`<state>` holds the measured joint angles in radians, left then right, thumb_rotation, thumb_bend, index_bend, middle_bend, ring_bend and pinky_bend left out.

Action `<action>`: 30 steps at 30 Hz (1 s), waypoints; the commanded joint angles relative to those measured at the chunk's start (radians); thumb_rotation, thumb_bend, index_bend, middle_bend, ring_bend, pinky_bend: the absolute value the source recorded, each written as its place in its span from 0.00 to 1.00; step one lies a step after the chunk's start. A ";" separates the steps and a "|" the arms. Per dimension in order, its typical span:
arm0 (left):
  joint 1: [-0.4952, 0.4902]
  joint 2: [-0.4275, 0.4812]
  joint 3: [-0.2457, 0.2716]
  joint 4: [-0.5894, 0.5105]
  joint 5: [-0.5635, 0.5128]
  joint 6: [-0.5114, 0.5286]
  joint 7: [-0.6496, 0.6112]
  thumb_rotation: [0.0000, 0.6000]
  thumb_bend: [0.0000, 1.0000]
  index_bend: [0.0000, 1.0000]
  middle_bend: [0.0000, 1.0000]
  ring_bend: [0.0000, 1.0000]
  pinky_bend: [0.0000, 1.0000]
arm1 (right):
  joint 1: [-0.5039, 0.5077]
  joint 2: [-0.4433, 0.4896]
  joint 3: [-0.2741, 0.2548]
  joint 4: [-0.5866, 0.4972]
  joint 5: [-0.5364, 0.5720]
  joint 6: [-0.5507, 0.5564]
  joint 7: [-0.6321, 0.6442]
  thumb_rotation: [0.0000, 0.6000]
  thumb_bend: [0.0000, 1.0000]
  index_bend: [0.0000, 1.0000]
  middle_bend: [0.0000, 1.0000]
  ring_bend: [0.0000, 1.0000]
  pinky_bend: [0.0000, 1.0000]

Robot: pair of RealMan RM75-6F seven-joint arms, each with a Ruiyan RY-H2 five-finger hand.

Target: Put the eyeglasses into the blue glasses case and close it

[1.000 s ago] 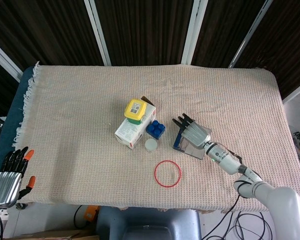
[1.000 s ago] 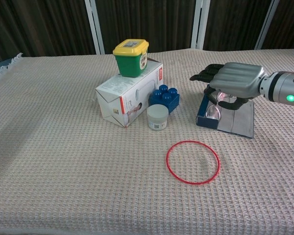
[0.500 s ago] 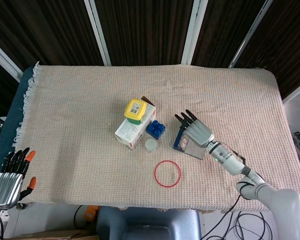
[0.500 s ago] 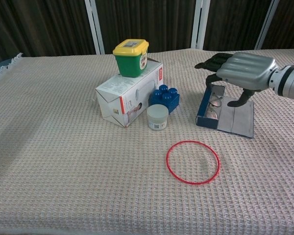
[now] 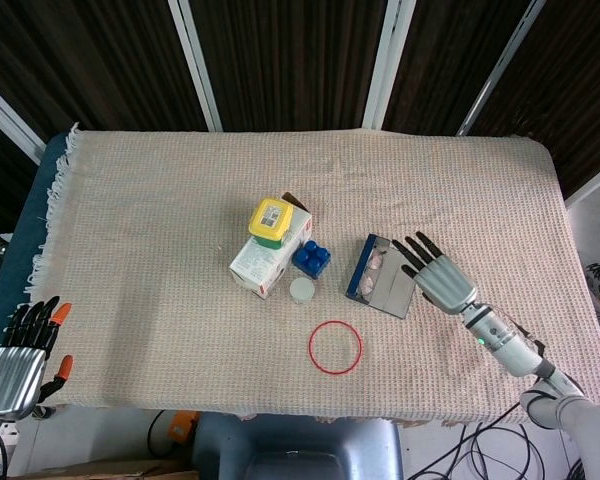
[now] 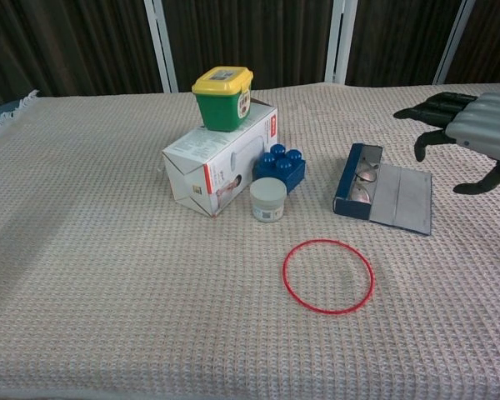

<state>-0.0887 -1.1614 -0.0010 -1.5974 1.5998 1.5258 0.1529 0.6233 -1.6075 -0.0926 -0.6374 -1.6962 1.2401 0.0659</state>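
Head and chest views of the table [image 5: 160, 200], which is covered with a woven cloth. The blue glasses case [image 6: 382, 192] lies open right of centre in both views, its grey lid flap spread flat toward the right. The eyeglasses [image 6: 366, 177] lie inside the blue tray at the case's left end, lenses visible, so the placing step appears complete and only the closing remains.

The right hand [image 6: 475, 133] hovers at the right edge of the chest view, just right of the flap and clear of it. Its fingers [image 5: 417, 249] are spread and extended toward the case, and it holds nothing. This posture probably suits sweeping under or against the flap to fold it over the tray. The left hand [image 5: 15, 355] hangs at the lower left corner of the head view, off the table edge, fingers apart and empty; it seems to be parked, since the case lies well within the right arm's reach.

Bystander objects stand left of the case: a white carton [image 6: 217, 167] carrying a green tub with a yellow lid [image 6: 223, 98], a blue toy brick [image 6: 281, 165], and a small white jar [image 6: 267, 199]. A red ring [image 6: 328, 276] lies flat below the case. None obstructs the flap's folding path.
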 commanded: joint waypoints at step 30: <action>-0.004 -0.023 -0.017 0.006 -0.025 -0.002 0.050 1.00 0.41 0.00 0.00 0.00 0.04 | 0.009 -0.262 -0.054 0.414 -0.041 -0.045 0.253 1.00 0.33 0.57 0.02 0.00 0.00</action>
<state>-0.0949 -1.1804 -0.0140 -1.5931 1.5784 1.5187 0.1977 0.6309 -1.8672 -0.1477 -0.2245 -1.7382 1.1946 0.3201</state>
